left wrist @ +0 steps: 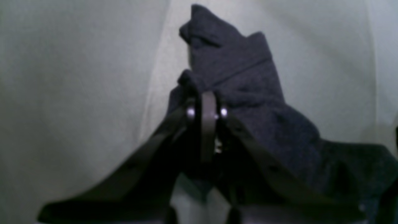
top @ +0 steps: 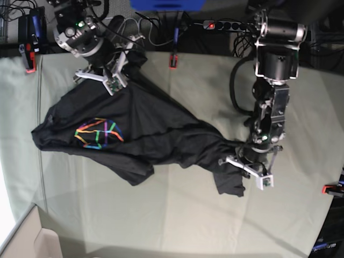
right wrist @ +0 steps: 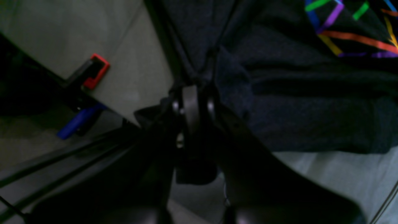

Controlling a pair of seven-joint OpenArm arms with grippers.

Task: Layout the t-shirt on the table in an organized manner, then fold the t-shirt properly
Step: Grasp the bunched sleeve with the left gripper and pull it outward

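Your 2 grippers each pinch the t-shirt [top: 145, 137]: right gripper [right wrist: 194, 88] near the table's [top: 177, 215] far edge, left gripper [left wrist: 206, 102] mid-table toward its right edge, arm reaching downward.

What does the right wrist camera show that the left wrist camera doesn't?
Only the right wrist view shows the rainbow-coloured line graphic on the shirt and a red-orange clamp at the table's edge. Only the left wrist view shows a bunched peak of fabric sticking up past the left gripper. Both show the black soft fabric t-shirt, the pale greenish-grey cloth-covered table, and a gripper shut on the shirt; the right gripper pinches its own fold.
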